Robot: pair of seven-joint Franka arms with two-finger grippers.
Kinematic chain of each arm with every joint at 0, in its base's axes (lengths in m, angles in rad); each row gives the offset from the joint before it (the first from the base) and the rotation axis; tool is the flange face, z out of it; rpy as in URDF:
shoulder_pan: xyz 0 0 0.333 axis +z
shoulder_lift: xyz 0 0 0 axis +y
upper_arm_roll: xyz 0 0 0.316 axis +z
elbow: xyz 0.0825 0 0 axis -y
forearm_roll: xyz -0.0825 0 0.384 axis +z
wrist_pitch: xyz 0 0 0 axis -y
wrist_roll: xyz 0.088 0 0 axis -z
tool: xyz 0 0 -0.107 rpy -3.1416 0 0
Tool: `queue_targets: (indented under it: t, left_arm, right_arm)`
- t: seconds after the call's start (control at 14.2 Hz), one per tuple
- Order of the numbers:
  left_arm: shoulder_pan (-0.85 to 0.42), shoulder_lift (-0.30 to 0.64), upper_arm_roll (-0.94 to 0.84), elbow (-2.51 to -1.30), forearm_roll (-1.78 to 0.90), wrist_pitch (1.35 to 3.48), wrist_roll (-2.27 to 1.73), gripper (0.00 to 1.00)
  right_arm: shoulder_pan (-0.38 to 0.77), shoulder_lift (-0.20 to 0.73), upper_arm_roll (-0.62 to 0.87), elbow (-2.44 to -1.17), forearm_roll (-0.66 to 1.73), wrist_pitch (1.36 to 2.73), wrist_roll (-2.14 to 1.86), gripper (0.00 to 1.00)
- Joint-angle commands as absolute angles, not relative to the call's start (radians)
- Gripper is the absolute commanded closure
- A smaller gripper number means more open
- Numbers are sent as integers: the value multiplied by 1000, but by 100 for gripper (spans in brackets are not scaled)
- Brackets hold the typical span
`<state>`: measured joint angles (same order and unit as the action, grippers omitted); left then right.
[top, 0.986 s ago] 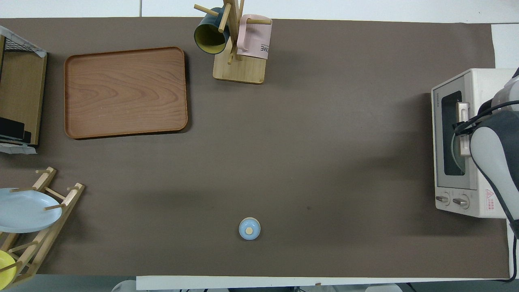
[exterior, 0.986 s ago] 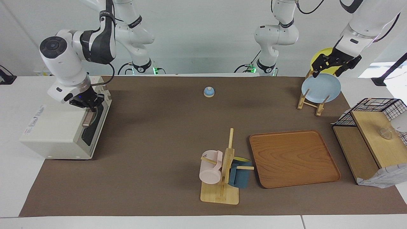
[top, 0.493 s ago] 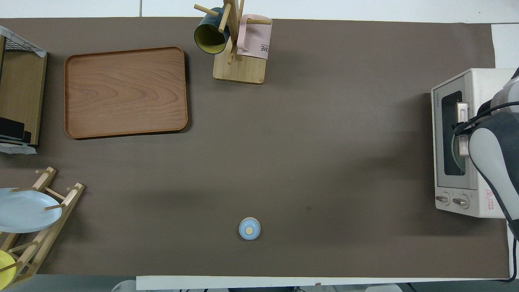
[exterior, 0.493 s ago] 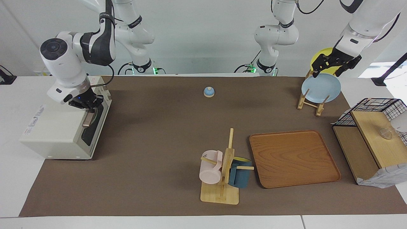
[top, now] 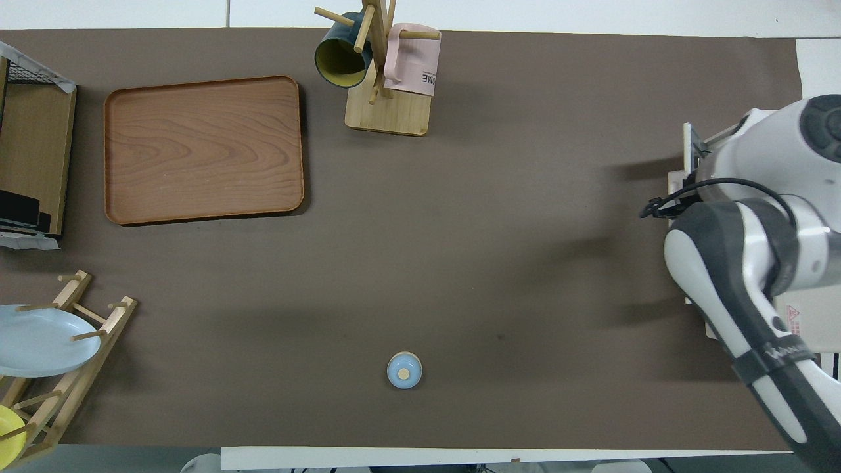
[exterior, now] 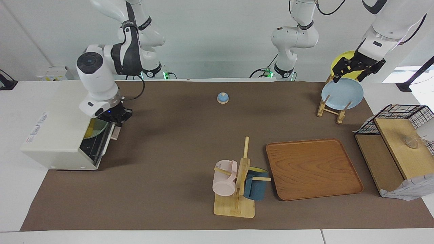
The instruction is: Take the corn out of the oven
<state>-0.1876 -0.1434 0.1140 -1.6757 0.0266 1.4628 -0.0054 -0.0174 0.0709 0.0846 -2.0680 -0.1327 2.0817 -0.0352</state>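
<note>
The cream-white oven [exterior: 51, 135] stands at the right arm's end of the table, and its corner shows in the overhead view [top: 808, 322]. Its door [exterior: 107, 139] is tilted partly open. My right gripper [exterior: 117, 122] is shut on the door's handle at the top edge; in the overhead view the arm hides it. Inside the opening a bit of yellow [exterior: 89, 130] shows on a pale round dish; I cannot tell whether it is the corn. My left gripper [exterior: 348, 78] waits, open and empty, over the plate rack.
A blue bell [exterior: 222, 98] sits near the robots at mid table. A mug tree [exterior: 237, 183] and a wooden tray [exterior: 313, 169] lie farther out. A rack holds a blue plate [exterior: 341, 93] and a yellow plate [exterior: 342, 59]. A wire shelf [exterior: 396, 135] stands at the left arm's end.
My right gripper has pulled the oven's handle outward and down toward mid table, and the door has gone from shut to partly open. The left arm has not moved.
</note>
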Motion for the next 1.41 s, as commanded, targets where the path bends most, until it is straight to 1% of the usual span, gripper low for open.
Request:
queue_targets:
  t: [0.0,0.07,0.21,0.35,0.42,0.49,0.56,0.7,0.77,0.85,0.99,1.2,1.34]
  left_arm:
    - [-172,-158,107,-1684,14,1471,0,0]
    - [-172,-158,107,-1684,14,1471,0,0]
    - [-172,-158,107,-1686,14,1471,0,0]
    - [-172,-158,109,-1686,14,1471,0,0]
    - [-172,-158,109,-1686,14,1471,0,0]
    - [-172,-158,107,-1684,14,1471,0,0]
    - [-172,-158,107,-1684,14,1471,0,0]
    - [-172,-158,107,-1686,14,1471,0,0]
    - [-172,-158,107,-1686,14,1471,0,0]
    - [-172,-158,107,-1684,14,1471,0,0]
    - [-172,-158,109,-1684,14,1471,0,0]
    - [-172,-158,107,-1686,14,1471,0,0]
    - [-172,-158,107,-1686,14,1471,0,0]
  right_arm:
    - [-23,224,69,-2051,-160,2244,-17,99]
    - [-21,247,71,-2051,-160,2262,-5,99]
    - [21,276,71,-2034,-143,2273,56,99]
    - [70,284,71,-1959,-62,2228,98,99]
    - [83,285,69,-1909,-31,2183,101,95]
    - [83,282,69,-1869,-25,2146,100,88]
    - [80,259,68,-1858,-25,2099,100,80]
    - [39,194,63,-1871,-25,1987,97,48]
    - [6,180,63,-1878,-25,1935,95,46]
    - [-8,176,63,-1881,-25,1915,92,44]
    - [-63,164,63,-1908,-25,1905,89,43]
    - [-84,138,63,-1980,-25,1917,83,43]
    - [-95,129,61,-2005,-25,1919,68,43]
